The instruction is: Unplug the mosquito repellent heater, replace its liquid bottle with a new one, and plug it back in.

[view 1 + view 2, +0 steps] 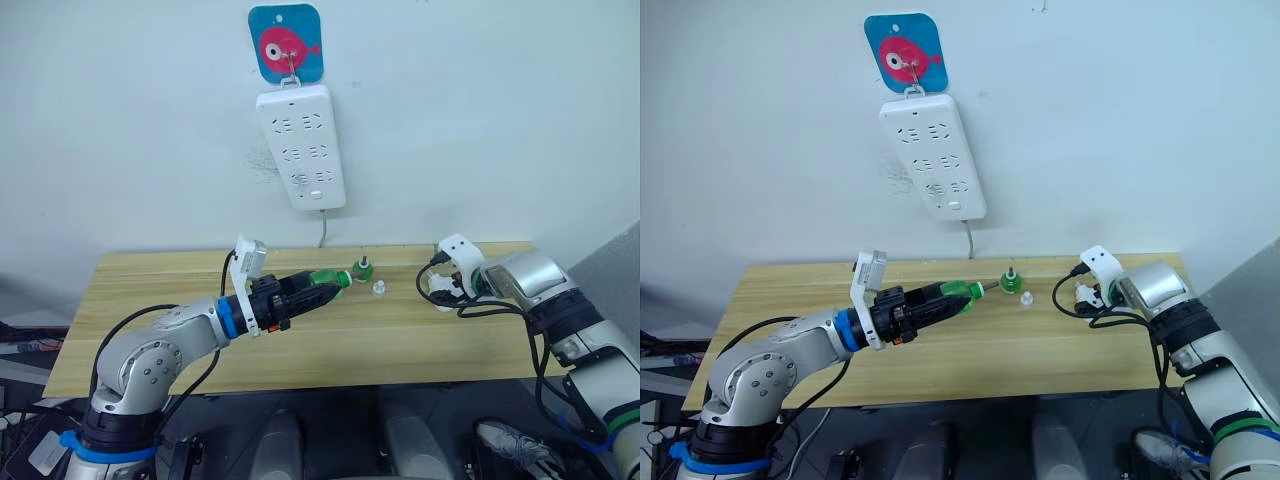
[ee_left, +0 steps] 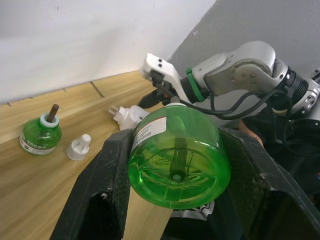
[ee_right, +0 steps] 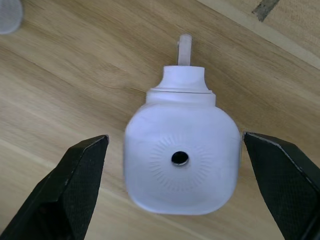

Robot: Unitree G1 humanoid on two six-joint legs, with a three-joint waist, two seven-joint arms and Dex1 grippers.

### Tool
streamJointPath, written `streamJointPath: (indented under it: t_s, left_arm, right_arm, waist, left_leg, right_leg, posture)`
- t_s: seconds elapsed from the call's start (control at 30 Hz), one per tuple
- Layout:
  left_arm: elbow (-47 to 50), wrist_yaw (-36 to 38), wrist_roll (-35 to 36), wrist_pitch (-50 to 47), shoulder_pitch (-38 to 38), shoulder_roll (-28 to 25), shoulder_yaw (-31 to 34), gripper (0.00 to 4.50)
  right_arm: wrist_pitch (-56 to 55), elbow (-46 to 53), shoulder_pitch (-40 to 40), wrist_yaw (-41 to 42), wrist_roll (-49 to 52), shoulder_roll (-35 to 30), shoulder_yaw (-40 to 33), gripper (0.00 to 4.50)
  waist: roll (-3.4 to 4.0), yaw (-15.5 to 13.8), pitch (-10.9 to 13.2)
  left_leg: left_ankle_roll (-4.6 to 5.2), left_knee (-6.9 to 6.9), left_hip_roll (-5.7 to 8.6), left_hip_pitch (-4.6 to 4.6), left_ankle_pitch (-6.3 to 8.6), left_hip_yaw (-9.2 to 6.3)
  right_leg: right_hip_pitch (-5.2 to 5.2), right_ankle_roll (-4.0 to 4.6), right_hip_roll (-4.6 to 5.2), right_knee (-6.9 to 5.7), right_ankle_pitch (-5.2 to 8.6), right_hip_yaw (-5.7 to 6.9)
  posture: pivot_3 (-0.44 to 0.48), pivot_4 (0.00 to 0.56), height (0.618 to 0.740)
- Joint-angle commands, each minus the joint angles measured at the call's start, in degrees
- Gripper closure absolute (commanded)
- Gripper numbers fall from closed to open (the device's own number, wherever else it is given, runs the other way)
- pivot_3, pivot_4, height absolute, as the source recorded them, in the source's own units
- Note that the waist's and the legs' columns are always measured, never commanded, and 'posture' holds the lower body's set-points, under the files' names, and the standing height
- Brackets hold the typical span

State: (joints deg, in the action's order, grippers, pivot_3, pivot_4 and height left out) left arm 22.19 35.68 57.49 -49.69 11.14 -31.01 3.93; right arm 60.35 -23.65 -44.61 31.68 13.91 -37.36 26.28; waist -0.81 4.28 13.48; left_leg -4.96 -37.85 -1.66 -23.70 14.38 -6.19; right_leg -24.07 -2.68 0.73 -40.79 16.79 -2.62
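My left gripper (image 1: 303,287) is shut on a green liquid bottle (image 1: 326,279), holding it sideways well above the wooden table (image 1: 150,290); its base faces the left wrist camera (image 2: 177,160). A second green bottle (image 1: 361,268) with a brown wick stands on the table, with a small white cap (image 1: 379,289) beside it. The white mosquito repellent heater (image 3: 182,160) lies unplugged on the table at the right, prongs pointing away from my right gripper. My right gripper (image 3: 175,137) is open, its fingers standing on either side of the heater without touching it.
A long white power strip (image 1: 300,145) hangs on the wall from a blue fish hook plate (image 1: 286,42), its cable dropping behind the table. The table's back edge meets the wall.
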Motion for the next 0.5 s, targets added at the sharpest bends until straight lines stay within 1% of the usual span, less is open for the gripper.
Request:
streamJointPath:
  t_s: [0.03,0.13,0.17,0.23,0.27,0.3,0.37,0.5]
  left_arm:
    - [2.28,0.50,0.04,1.20,-0.51,0.35,1.08,2.20]
    - [2.32,0.21,0.68,1.26,-0.72,0.67,1.56,2.20]
    - [2.28,0.13,0.90,1.21,-0.68,0.73,1.72,2.20]
    - [1.86,0.32,0.67,1.27,-0.32,0.81,1.83,2.20]
    - [1.59,0.47,0.40,1.37,-0.11,0.87,1.79,2.20]
    - [1.40,0.58,0.16,1.46,0.08,0.95,1.69,2.20]
    - [0.95,0.92,-0.32,1.61,0.46,1.01,1.41,2.20]
    - [-0.43,2.47,-1.24,1.81,1.32,0.58,1.15,2.20]
  right_arm:
    - [-2.76,-1.79,-1.32,1.98,-3.50,0.86,-0.08,0.00]
    - [-3.86,-3.66,-1.33,2.74,-5.37,1.89,-1.16,0.00]
    - [-4.03,-4.09,-1.27,3.15,-5.86,2.09,-1.41,0.36]
    - [-4.23,-4.61,-1.11,3.88,-6.59,2.52,-1.83,0.93]
    - [-4.21,-4.79,-1.01,4.15,-6.81,2.83,-2.21,1.31]
    - [-4.28,-4.82,-0.82,4.29,-7.13,3.07,-2.52,1.56]
    - [-4.62,-4.97,-0.57,4.39,-7.74,3.42,-2.91,1.55]
    - [-3.21,-0.97,0.35,5.31,-7.84,2.34,-5.14,1.55]
  waist:
    - [0.00,-0.03,0.00]
    - [0.00,-0.03,0.00]
    - [0.00,-0.06,-0.01]
    - [0.00,-0.23,-0.01]
    - [0.00,-0.31,-0.01]
    - [0.00,-0.34,-0.01]
    - [0.00,-0.35,-0.01]
    - [0.01,-0.39,-0.01]
  left_leg:
    - [0.00,0.00,0.00,0.01,0.00,0.00]
    - [0.00,0.01,0.00,0.01,0.00,-0.01]
    - [0.00,0.01,0.00,0.01,0.00,0.00]
    - [0.00,0.00,0.02,0.00,0.00,-0.01]
    - [-0.01,0.00,0.02,0.00,0.00,-0.01]
    - [-0.01,0.00,0.03,0.00,0.00,0.00]
    - [-0.01,0.00,0.03,0.01,0.00,0.00]
    - [-0.01,-0.01,0.03,0.01,-0.01,0.00]
  right_leg:
    - [0.00,0.00,0.00,0.00,0.00,0.00]
    - [0.00,0.00,0.00,-0.02,0.00,0.01]
    - [0.00,0.00,0.00,-0.02,0.00,0.01]
    - [0.00,0.00,0.03,-0.02,0.00,0.01]
    - [0.00,0.00,0.04,-0.01,0.00,0.02]
    - [0.00,0.00,0.04,-0.01,0.00,0.02]
    - [0.00,0.00,0.05,-0.02,0.00,0.02]
    - [0.00,0.00,0.04,-0.02,0.00,0.03]
  posture:
    - [-0.009,0.206,0.725]
    - [-0.006,0.196,0.725]
    - [-0.005,0.193,0.725]
    - [-0.007,0.193,0.725]
    - [-0.009,0.193,0.725]
    - [-0.010,0.192,0.725]
    - [-0.018,0.187,0.725]
    - [-0.049,0.180,0.725]
